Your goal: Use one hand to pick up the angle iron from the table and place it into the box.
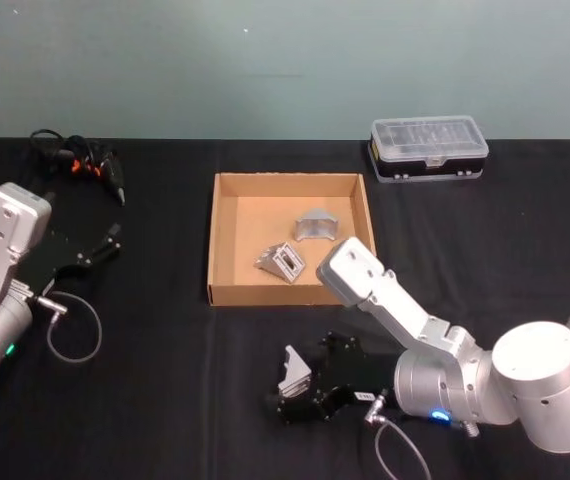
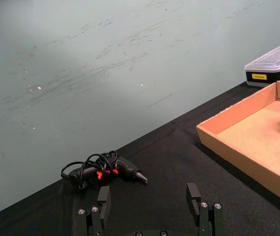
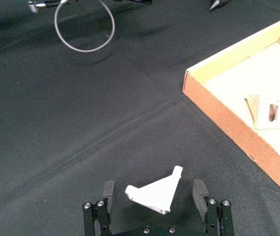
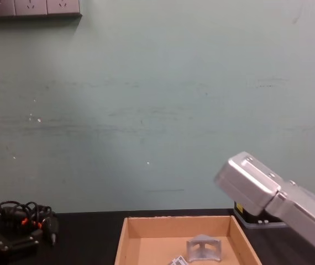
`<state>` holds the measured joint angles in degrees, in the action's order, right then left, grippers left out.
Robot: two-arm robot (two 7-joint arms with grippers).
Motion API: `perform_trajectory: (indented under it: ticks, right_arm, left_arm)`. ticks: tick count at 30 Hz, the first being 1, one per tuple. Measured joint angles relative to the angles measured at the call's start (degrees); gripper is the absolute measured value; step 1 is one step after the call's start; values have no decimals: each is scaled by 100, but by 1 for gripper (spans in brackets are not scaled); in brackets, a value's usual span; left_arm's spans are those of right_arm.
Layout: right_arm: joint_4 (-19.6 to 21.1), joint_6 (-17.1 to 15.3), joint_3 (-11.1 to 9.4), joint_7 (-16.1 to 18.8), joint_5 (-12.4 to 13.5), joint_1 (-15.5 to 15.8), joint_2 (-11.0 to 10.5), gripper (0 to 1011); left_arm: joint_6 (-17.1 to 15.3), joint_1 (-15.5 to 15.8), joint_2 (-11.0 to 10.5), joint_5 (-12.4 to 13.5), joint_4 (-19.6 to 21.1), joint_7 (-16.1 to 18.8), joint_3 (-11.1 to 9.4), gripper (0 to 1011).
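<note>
Head view: hovering low near the box (image 1: 227,240), right gripper (image 1: 300,390) straddling the angle iron (image 1: 293,371) on the table (image 1: 155,400), readying a grasp. Right wrist view: lying between wide-spread fingers (image 3: 108,191), unpinched. Left wrist view: idling apart, left gripper (image 2: 151,199) gaping, empty.

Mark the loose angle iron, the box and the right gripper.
angle iron (image 3: 155,194): right wrist view, flat face.
box (image 1: 212,240): head view, left wall.
right gripper (image 3: 154,192): right wrist view, between its open fingertips.

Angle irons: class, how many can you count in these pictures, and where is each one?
3. Two lie inside the box: one toward the back, one nearer the front. The third is on the table between the open jaws of the right gripper. None seems hidden.
</note>
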<state>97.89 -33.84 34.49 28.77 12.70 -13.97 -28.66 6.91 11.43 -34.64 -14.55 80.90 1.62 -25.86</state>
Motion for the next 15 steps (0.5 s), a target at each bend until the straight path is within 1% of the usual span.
perform_trajectory:
  ticks: [3,10,15]
  right_arm:
    - [-80,-12,12,-1,-13,-39,45,1003]
    - [-73,-14,11,-5,-13,-35,41,1003]
    - [-60,-14,9,-6,-11,-28,35,916]
  left_arm:
    - [0,0,0,0,0,0,0,1011]
    - [0,0,0,0,0,0,0,1012]
    - [0,0,0,0,0,0,0,1011]
